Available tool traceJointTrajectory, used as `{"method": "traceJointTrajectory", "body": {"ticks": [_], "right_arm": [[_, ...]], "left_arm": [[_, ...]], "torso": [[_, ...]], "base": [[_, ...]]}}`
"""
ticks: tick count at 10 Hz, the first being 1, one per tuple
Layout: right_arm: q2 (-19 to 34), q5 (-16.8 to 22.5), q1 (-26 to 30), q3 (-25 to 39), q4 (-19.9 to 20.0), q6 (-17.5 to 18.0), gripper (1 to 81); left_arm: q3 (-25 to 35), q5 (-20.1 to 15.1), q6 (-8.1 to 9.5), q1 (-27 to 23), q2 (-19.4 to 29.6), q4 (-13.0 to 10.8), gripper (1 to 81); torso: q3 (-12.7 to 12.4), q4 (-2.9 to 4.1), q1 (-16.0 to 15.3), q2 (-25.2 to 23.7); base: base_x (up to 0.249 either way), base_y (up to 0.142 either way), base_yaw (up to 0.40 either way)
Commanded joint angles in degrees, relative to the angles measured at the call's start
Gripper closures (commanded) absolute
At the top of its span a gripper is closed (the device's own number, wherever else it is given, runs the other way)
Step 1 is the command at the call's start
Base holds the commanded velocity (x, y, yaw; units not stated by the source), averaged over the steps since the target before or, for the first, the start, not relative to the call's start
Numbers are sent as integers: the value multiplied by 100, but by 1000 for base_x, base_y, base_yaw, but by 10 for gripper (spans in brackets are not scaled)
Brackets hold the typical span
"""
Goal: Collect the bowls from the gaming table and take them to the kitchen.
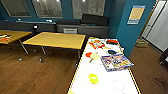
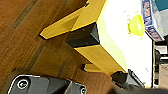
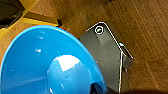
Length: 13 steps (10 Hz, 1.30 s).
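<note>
Right pincer [image 3: 96,88] is sitting at the rim of a blue bowl [image 3: 50,65], and I am judging it clamped on that rim. Whether the left pincer is apart or together, I cannot tell. I am looking down the long white desk [image 1: 105,82], which is running away from me. A yellow bowl [image 1: 93,78] is sitting close, open side up; a red-orange thing [image 1: 88,54] and a dark blue thing, not bowls, lie farther along. I am thinking it best to come at the yellow bowl slowly from above.
</note>
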<state>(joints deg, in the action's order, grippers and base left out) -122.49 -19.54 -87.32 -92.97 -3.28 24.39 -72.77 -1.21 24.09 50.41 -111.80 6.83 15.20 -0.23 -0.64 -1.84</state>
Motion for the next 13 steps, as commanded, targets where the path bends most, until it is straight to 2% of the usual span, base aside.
{"method": "traceJointTrajectory", "body": {"ticks": [1, 3, 5, 6, 7, 8, 9, 10, 11, 12, 13], "right_arm": [[240, 231, 227, -88, -147, -5, 811], [178, 240, 280, -239, -147, -5, 811], [178, 240, 281, -213, -225, -14, 811], [161, 231, 289, -247, -261, -5, 811], [170, 231, 325, -247, -261, -5, 811], [178, 240, 394, -221, -270, -5, 811], [118, 249, 404, -247, -270, -14, 811], [4, 284, 421, -317, -270, -14, 811], [-58, 302, 465, -370, -261, -5, 811], [-102, 311, 457, -423, -252, 4, 811], [-129, 311, 474, -440, -244, 13, 811]], "left_arm": [[297, -925, 78, -1193, 9, -165, 10], [184, -1417, 105, -1651, -370, -129, 10], [104, -1488, 122, -1942, -599, -103, 10], [53, -1392, 382, -2003, -529, 54, 10], [-88, -1174, 814, -2021, -468, 82, 10], [-315, -1047, 1062, -2125, -466, 65, 10], [-560, -1143, 1072, -2302, -545, 89, 10], [-694, -1381, 1115, -2556, -555, 117, 10], [-765, -1427, 1315, -2716, -502, 221, 10], [-792, -1365, 1731, -2751, -405, 390, 10], [-801, -1243, 2200, -2734, -370, 408, 10]], "torso": [[0, 0, 0, 0], [0, 0, 0, 0], [0, 0, 0, 0], [0, 0, 0, 0], [2, 0, -2, 0], [2, 0, -2, 0], [2, 0, -2, 0], [2, 0, -2, 0], [2, 0, -2, 0], [2, 0, -2, 0], [2, 0, -5, 0]], "base": [[0, 0, 0], [0, 0, 0], [0, 0, 0], [0, 0, 0], [0, 0, 0], [0, 0, 0], [0, 0, 0], [0, 0, 0], [0, 0, 0], [0, 0, 0], [0, 0, 0]]}}
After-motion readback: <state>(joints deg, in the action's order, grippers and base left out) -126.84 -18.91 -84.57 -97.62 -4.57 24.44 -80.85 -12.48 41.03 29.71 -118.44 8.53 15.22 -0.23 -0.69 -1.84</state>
